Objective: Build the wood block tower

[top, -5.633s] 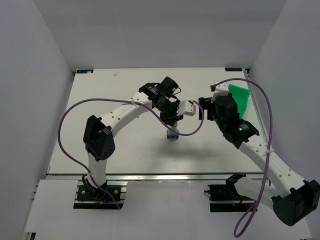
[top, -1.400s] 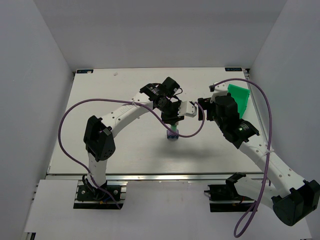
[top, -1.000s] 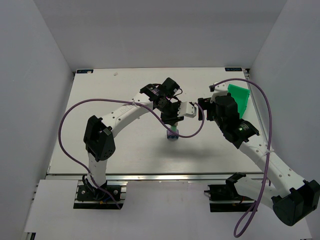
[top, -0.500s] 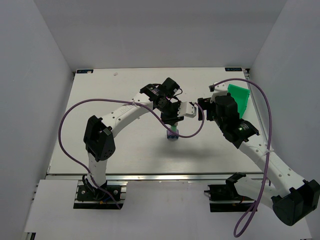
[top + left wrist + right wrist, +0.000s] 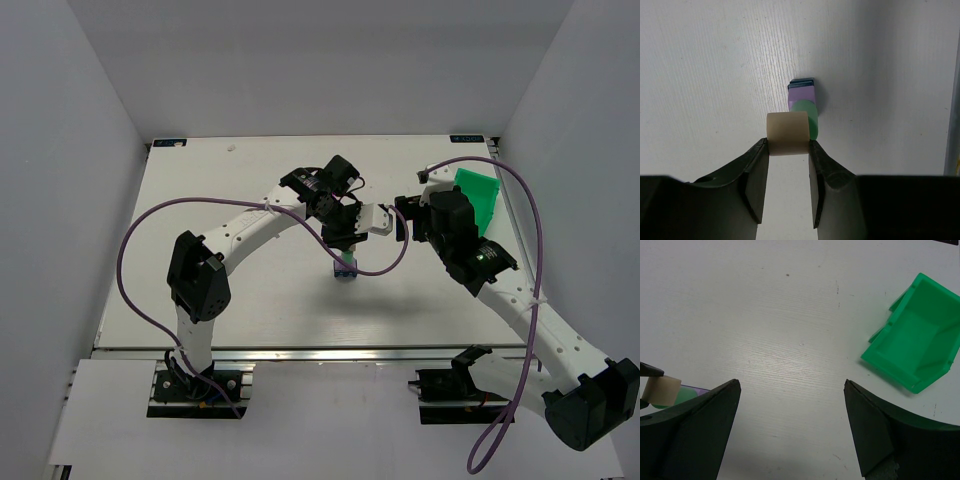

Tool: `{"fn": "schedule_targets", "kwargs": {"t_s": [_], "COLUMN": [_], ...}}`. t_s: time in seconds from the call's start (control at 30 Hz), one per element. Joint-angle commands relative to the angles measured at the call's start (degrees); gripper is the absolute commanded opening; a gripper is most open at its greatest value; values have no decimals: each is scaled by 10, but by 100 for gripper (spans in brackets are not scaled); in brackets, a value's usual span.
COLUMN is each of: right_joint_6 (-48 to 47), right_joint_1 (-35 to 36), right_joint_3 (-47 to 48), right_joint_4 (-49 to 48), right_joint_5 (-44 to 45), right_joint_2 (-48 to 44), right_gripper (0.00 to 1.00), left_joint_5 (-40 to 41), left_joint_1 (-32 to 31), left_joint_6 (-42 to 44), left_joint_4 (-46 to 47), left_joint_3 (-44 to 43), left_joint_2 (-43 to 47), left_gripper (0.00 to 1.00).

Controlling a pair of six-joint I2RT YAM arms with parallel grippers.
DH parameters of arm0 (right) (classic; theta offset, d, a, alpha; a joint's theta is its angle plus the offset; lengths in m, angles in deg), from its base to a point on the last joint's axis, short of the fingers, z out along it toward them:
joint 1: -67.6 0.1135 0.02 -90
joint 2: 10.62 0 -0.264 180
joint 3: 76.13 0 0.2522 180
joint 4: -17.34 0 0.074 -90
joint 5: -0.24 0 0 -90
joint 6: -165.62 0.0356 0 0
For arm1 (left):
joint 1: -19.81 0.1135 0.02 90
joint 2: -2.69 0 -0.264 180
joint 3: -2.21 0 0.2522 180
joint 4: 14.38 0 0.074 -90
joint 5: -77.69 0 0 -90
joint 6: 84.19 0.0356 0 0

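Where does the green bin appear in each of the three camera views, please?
Top external: green bin at the far right edge of the table.
Left wrist: not in it.
Right wrist: upper right of the picture.
Shared landmark: the cream block in the left gripper at the block stack; table centre from above, left edge in the right wrist view.

The top view looks down from above and behind the arm bases [image 5: 195, 385] over the whole desk [image 5: 250, 290]. The left wrist view looks down at a slant, close, between the left pincer's fingers onto the cream block [image 5: 787, 130] and block stack [image 5: 801, 97]. The right wrist view, higher, shares both at its lower left.
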Motion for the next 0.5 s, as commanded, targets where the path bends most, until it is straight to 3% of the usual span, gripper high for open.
{"fn": "schedule_targets", "kwargs": {"t_s": [0.0,0.47], "right_joint_6": [-5,-5], "right_joint_1": [-2,-2], "right_joint_3": [-3,-3], "right_joint_4": [-14,-14], "right_joint_5": [-4,-7], "right_joint_2": [-1,4], "right_gripper": [89,89], "left_joint_5": [-7,-7], "left_joint_1": [-3,-2], "left_joint_6": [4,6], "left_joint_4": [6,-1], "left_joint_3": [3,4], "left_joint_2": [36,46], "left_gripper": [28,28]}}
